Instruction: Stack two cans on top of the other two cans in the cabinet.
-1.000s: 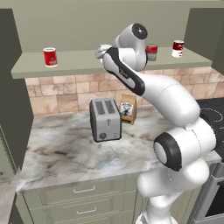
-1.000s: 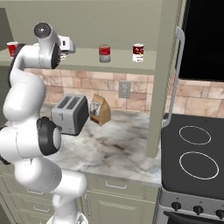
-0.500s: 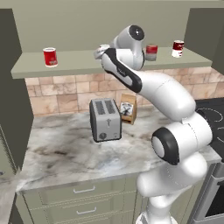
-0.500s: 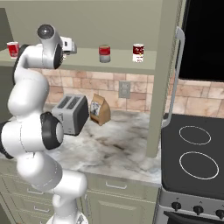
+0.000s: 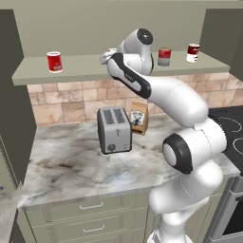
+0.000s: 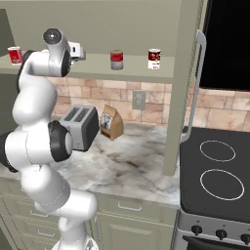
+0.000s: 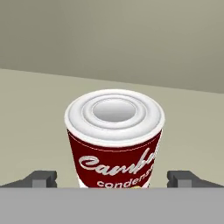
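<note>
Presently the cabinet (image 5: 95, 71) shelf holds four upright soup cans: the all-red can (image 5: 54, 62) far left, two cans (image 6: 116, 60) right; jaws spread wide, flanking a sealed can (image 7: 114, 138).

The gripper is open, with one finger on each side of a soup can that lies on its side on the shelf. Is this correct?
Not quite. The soup can stands upright on the shelf, its round lid facing up, as the hand view shows. The gripper is indeed open, one finger on each side.
</note>
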### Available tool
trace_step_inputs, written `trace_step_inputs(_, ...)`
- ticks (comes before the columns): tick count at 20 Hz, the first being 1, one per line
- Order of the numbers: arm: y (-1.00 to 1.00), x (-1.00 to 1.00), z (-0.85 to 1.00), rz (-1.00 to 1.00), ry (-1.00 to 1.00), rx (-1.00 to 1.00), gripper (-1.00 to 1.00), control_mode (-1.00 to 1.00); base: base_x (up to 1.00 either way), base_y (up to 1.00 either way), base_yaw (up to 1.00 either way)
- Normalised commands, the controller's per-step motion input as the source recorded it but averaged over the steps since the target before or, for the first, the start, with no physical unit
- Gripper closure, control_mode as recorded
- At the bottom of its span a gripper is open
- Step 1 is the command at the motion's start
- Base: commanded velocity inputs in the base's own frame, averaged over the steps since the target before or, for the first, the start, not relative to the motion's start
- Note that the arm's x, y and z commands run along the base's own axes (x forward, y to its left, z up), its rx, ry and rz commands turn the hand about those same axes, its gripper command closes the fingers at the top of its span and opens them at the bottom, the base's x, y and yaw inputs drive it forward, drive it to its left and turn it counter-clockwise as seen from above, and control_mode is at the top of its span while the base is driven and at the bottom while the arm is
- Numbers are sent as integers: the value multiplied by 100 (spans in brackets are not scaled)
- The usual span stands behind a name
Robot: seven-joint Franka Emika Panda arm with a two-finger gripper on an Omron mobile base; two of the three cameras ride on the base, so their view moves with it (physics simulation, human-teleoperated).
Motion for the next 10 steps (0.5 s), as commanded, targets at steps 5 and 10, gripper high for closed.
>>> trace_step_inputs(5, 3, 10, -3, 2, 0, 0, -100, -100, 0, 0, 0)
trace_step_inputs(10, 0, 7, -2, 1, 0, 0, 100, -100, 0, 0, 0)
